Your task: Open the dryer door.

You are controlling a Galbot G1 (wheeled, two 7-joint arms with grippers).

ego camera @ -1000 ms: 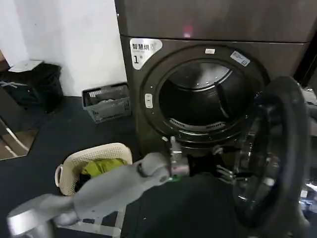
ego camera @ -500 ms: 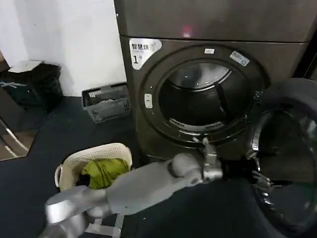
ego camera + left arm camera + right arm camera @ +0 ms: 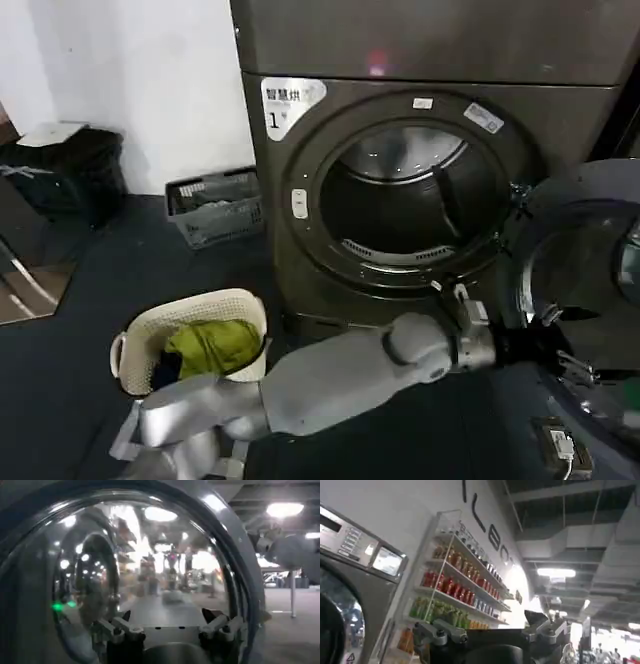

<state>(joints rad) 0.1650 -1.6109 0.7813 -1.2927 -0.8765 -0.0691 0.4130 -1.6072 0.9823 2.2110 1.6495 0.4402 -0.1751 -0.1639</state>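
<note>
Left pincer (image 3: pixel 575 365), fingers spread, is pushing the dryer door (image 3: pixel 585 270) slightly further right than a second ago. The door's hanging wide, the drum (image 3: pixel 415 195) fully exposed, so opening looks basically done. The right pincer's open and empty.

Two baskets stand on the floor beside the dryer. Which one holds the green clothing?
The cream perforated basket, in the foreground, holds it. The grey crate farther back by the white wall shows no green.
</note>
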